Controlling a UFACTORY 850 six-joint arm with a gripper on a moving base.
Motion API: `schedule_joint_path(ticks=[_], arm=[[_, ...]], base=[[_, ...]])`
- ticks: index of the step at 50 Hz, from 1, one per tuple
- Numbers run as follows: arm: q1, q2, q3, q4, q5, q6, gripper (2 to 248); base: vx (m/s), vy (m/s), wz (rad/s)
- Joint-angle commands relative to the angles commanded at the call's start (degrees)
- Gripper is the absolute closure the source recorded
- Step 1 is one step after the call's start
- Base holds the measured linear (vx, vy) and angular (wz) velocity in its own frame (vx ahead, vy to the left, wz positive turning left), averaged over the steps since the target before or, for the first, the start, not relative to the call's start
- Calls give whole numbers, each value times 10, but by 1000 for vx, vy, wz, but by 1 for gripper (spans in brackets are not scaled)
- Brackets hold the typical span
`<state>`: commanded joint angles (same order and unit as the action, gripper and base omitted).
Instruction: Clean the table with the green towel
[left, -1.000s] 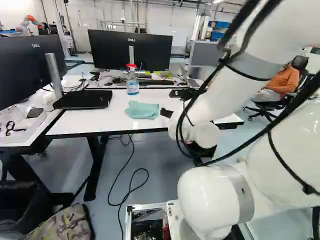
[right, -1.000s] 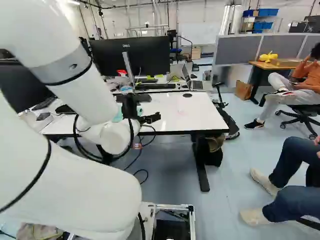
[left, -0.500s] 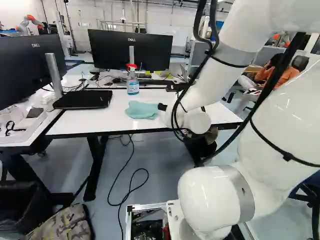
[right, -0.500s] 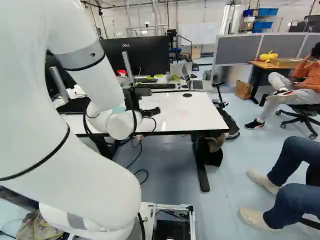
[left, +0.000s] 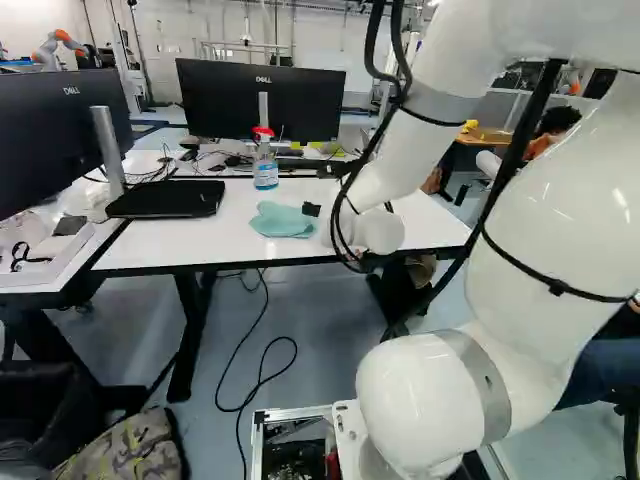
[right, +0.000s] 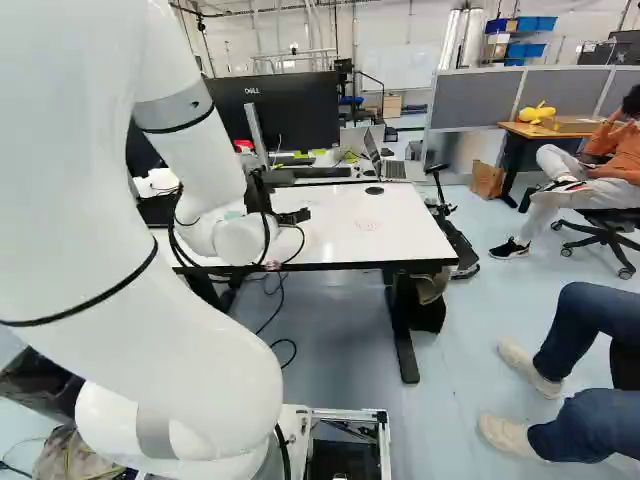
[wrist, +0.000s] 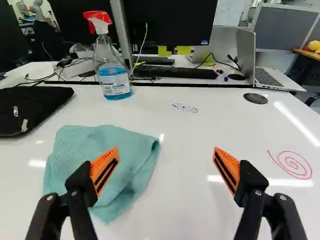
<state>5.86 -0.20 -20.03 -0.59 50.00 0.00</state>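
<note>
Towel (left: 283, 220) crumpled on white table (left: 180, 245), spray bottle (left: 265, 170) upright behind it, monitor (left: 225, 100) farther back. Arm (left: 430, 390) right of middle. Black cable (left: 283, 372) looped on floor. Camouflage bag (left: 130, 450) at lower left.

Bright, even light lays white streaks of glare across the glossy tabletop (wrist: 195, 132) in the wrist view.

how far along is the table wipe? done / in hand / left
Done: no wiping visible; a hand-drawn red spiral and small blue pen marking remain on the glossy white tabletop.
In hand: nothing. The black two-fingered tool is open, one finger lined up with the crumpled green cloth towel.
Left: probably grip the towel, then wipe both marks.
</note>
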Motion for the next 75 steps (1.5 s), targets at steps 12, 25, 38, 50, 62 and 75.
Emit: schedule_joint_path(ticks=[12,25,38,50,62,75], arm=[[24,-12,-13,0,0,0,3],[49,-32,-33,0,-7,0,3],[70,-56,-63,0,-12,0,3],[87,-66,-90,0,-26,0,3],[105,-68,-110,0,-65,0,3],[116,-73,-120,0,-112,0,3]], base=[[0,0,0],[0,0,0],[0,0,0],[0,0,0],[0,0,0],[0,0,0]])
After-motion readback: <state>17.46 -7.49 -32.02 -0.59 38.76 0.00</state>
